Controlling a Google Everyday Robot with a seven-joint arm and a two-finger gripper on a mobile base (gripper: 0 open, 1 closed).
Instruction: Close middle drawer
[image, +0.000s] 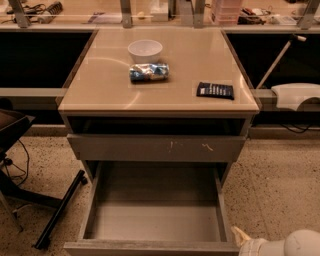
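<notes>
The middle drawer (155, 222) is pulled far out of the cabinet toward me. Its grey tray interior is bare and its front edge (150, 247) sits at the bottom of the view. Above it is the grey drawer front with pale scratch marks (157, 148), pushed in. My gripper (242, 239) is at the bottom right corner, just right of the open drawer's front right corner and mostly cut off by the frame edge. Only a pale tip and the white rounded arm (300, 244) show.
On the beige cabinet top (100, 95) stand a white bowl (145, 50), a crumpled blue packet (149, 72) and a black flat device (215, 90). A black chair base (57, 215) lies on the speckled floor at the left. A white object (297, 94) juts in at the right.
</notes>
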